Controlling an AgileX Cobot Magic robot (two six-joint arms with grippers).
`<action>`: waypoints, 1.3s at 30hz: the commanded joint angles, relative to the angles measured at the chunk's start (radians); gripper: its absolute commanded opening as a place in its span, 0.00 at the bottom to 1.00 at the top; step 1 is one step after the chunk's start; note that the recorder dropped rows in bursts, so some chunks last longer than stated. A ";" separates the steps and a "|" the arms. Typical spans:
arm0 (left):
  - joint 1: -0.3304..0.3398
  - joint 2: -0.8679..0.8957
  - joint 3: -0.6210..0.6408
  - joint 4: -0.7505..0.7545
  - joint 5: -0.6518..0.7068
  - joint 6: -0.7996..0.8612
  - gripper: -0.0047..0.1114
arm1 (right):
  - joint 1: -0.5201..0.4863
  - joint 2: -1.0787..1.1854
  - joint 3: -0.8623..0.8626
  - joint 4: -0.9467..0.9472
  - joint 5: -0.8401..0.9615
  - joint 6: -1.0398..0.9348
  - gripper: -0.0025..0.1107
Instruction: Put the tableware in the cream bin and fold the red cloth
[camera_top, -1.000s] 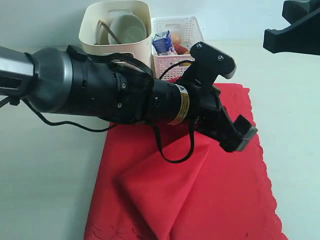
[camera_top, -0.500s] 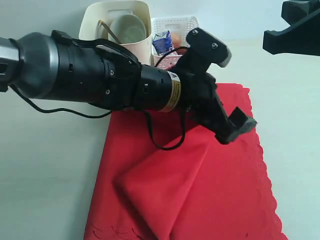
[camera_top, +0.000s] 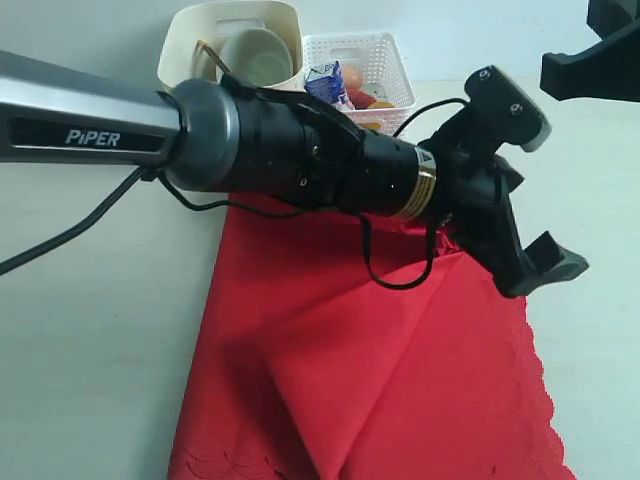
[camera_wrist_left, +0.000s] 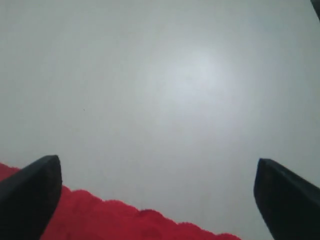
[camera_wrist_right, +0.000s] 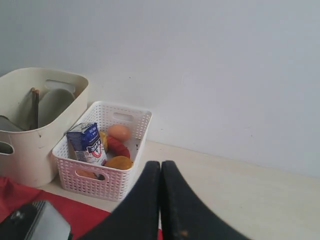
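The red cloth (camera_top: 380, 390) lies spread on the table with one flap folded over diagonally. My left gripper (camera_top: 545, 265) reaches across it to its scalloped right edge (camera_wrist_left: 100, 220). It is open (camera_wrist_left: 156, 165), its fingers (camera_wrist_left: 30, 195) wide apart with nothing between them. The cream bin (camera_top: 230, 50) stands at the back and holds the pale bowl (camera_top: 255, 55) and dark chopsticks (camera_top: 215, 62); both also show in the right wrist view, bowl (camera_wrist_right: 55, 102) and chopsticks (camera_wrist_right: 35, 105). My right gripper (camera_wrist_right: 161, 167) is shut and empty, held high at the back right (camera_top: 560, 72).
The white lattice basket (camera_top: 355, 60) stands right of the bin with the blue milk carton (camera_wrist_right: 87, 142), egg (camera_wrist_right: 119, 132) and other food inside. The left arm's thick black body (camera_top: 300, 160) and its cable span the cloth's back half. Bare table (camera_top: 90, 350) lies on both sides.
The left arm has moved a little further right over the cloth, carrying its open gripper from over the right part to the right scalloped edge. The right gripper shifted slightly right.
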 joint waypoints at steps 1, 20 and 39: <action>-0.002 0.003 -0.064 0.020 0.078 -0.010 0.94 | -0.004 -0.002 0.003 0.006 -0.025 -0.013 0.02; 0.252 -0.296 0.199 0.283 -0.308 -0.316 0.16 | -0.004 -0.015 0.003 0.141 -0.146 -0.142 0.02; 0.273 -0.098 0.277 0.283 0.039 -0.247 0.05 | -0.004 -0.015 0.003 0.149 -0.125 -0.111 0.02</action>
